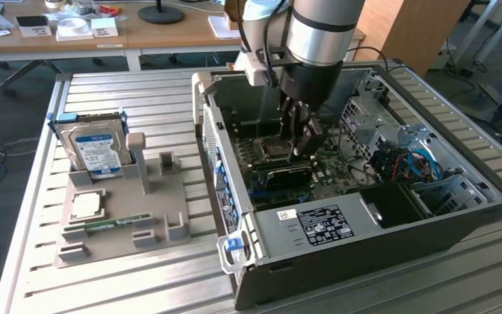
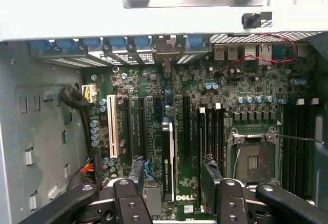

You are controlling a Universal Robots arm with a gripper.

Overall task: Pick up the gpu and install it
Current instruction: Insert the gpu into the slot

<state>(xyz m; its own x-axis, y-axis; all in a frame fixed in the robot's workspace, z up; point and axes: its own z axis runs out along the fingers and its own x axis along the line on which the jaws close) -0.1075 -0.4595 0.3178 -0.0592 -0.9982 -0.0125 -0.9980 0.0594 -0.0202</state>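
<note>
The gpu [image 2: 167, 158] stands on edge in a motherboard slot inside the open computer case [image 1: 460, 216]. It shows as a thin dark card with a green-lettered label along its top edge. In the exterior view the gpu [image 1: 286, 174] is the dark card low on the motherboard [image 1: 338, 176]. My gripper [image 2: 172, 172] hangs just above it and is open. One of the fingers [image 2: 136, 171] is on each side of the card, and neither touches it. In the exterior view the gripper [image 1: 303, 147] reaches straight down into the case.
A grey fixture tray [image 1: 168, 196] on the slatted table holds a blue-and-white hard drive [image 1: 99, 147], a processor [image 1: 87, 205] and a green memory stick [image 1: 107, 224]. Case walls, a drive cage [image 1: 447, 190] and cables [image 1: 412, 163] crowd the arm. An empty processor socket [image 2: 253, 160] lies beside the slots.
</note>
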